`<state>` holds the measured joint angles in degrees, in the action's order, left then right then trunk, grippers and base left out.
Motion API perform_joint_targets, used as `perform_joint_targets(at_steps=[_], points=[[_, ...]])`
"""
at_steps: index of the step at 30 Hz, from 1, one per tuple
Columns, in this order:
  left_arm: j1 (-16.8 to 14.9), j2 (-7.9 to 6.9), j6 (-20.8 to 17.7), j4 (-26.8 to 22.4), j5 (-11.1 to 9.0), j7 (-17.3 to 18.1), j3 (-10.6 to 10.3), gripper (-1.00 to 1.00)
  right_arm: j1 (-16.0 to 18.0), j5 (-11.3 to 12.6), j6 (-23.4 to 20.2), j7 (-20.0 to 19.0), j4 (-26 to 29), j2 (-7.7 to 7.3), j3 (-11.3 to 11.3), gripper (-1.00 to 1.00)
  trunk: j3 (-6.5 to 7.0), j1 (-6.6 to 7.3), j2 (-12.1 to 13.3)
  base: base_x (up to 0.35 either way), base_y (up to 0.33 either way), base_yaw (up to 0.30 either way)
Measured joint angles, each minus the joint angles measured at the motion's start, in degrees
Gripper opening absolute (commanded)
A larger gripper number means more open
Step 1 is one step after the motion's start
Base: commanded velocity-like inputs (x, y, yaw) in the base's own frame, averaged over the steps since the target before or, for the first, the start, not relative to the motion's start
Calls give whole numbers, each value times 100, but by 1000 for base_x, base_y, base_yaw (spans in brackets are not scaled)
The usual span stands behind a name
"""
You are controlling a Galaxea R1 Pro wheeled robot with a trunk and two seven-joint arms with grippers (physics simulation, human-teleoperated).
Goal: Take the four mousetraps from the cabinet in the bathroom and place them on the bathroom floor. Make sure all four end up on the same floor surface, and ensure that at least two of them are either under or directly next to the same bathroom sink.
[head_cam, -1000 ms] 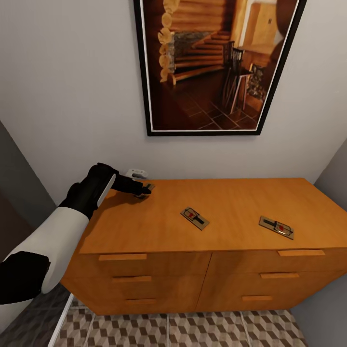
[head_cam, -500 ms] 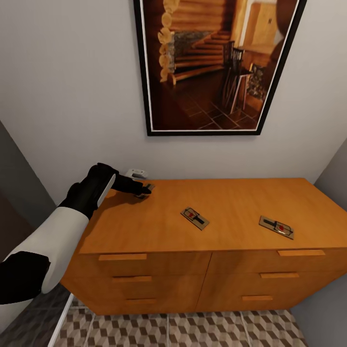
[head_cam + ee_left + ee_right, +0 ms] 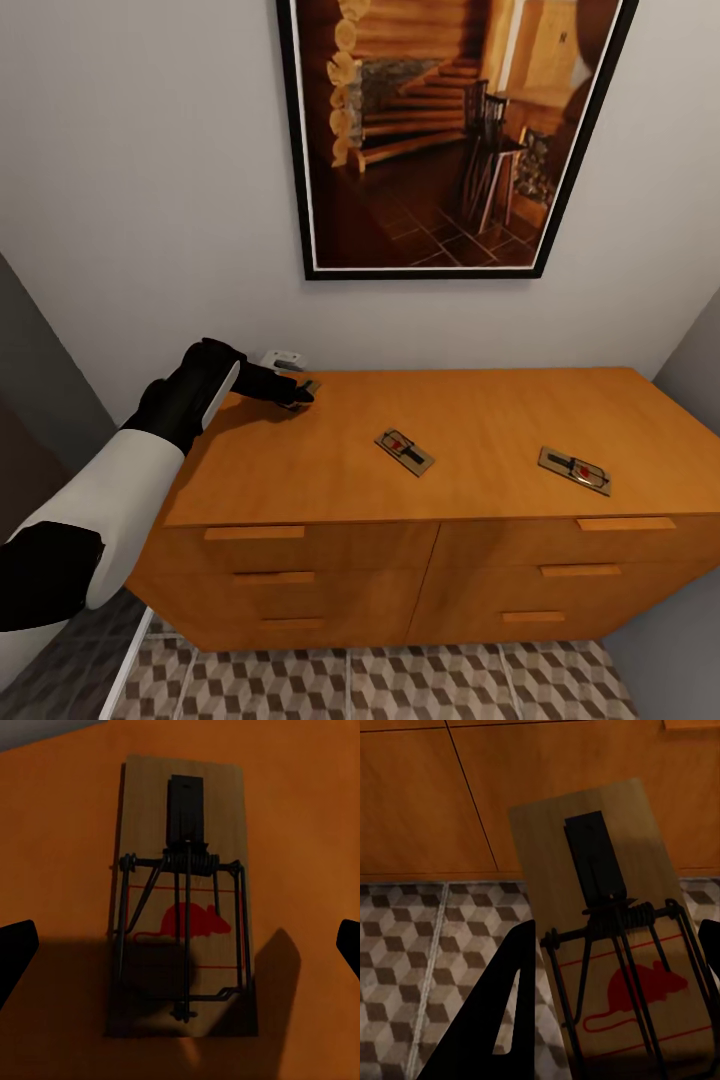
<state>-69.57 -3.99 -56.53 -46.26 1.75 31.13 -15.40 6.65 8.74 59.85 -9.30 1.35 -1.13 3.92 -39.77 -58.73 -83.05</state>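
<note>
Trap, far left point(image 3: 303, 391): flat tan board with dark spring bar and red mouse mark, lying on the cabinet point(image 3: 480, 420) top at the upper left corner of that surface, near the wall. The left gripper point(image 3: 296, 394) is poised over it. In the left wrist view the trap point(image 3: 182, 900) lies between two dark fingertips point(image 3: 15, 952) set wide apart, neither touching the board; gripper open, holding nothing.

Trap, middle point(image 3: 404, 452): flat on the top, centre of the frame, well apart from the others.

Trap, right point(image 3: 574, 470): flat on the top, toward the right front edge.

Trap, fourth point(image 3: 615, 945): seen in the right wrist view, held off the ground with one dark finger point(image 3: 502, 1005) against its long edge; right gripper point(image 3: 615, 1012) looks closed on it, with drawer fronts and the cube-patterned floor point(image 3: 427, 960) behind.

Handling, judged: light, stiff, thin boards, likely to slide on smooth wood. Best taken across the long edges, clear of the wire parts; low profile calls for the fingers nearly touching the surface.

Surroundings: framed picture point(image 3: 450, 130) on the grey wall above; floor point(image 3: 380, 685) along the lower edge of the head view.
</note>
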Motion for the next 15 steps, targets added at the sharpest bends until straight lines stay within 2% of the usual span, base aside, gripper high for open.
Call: perform_joint_targets(at_steps=[15], points=[[0, 0, 2, 0, 6, 0, 2, 100, 0, -6, 0, 2, 0, 0, 4, -100, -1, 0, 0, 0, 0, 0]])
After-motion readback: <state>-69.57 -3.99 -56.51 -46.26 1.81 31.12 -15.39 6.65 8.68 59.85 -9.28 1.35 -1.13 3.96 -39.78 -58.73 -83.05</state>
